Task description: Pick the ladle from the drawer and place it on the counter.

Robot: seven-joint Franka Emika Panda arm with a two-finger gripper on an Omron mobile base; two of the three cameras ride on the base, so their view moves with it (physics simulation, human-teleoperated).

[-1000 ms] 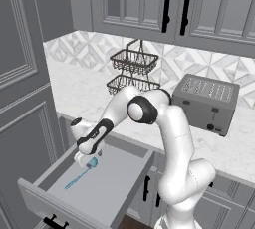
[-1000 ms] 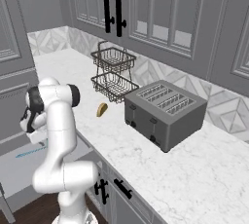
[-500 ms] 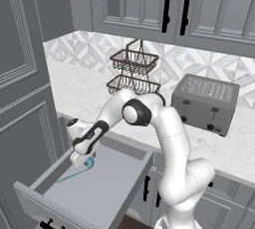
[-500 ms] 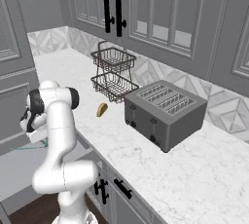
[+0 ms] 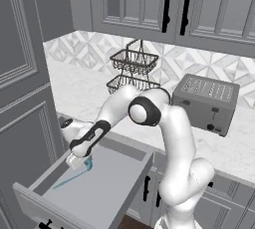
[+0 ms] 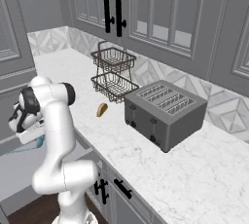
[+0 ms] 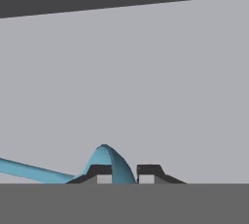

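The light-blue ladle (image 5: 73, 176) lies on the grey floor of the open drawer (image 5: 107, 190), its thin handle pointing toward the drawer front. My gripper (image 5: 78, 161) reaches down into the drawer's back left part and is shut on the ladle's bowl end. In the hand view the ladle (image 7: 104, 158) arches up between the two dark fingertips (image 7: 99, 172), with the gripper (image 7: 124, 174) closed around its bowl rim and the handle running off left. From the right, the ladle (image 6: 37, 143) peeks out under the gripper (image 6: 29, 136). The white marble counter (image 5: 94, 95) runs behind the drawer.
A grey toaster (image 6: 163, 112) and a two-tier black wire basket (image 6: 113, 74) stand on the counter (image 6: 165, 169), with a small yellow-brown lump (image 6: 102, 109) between them. A tall cabinet panel (image 5: 22, 88) rises left of the drawer. Upper cabinets (image 5: 164, 4) hang above.
The fingers have gone from wide open to shut on the ladle's bowl end. The hand has sunk slightly deeper into the drawer.
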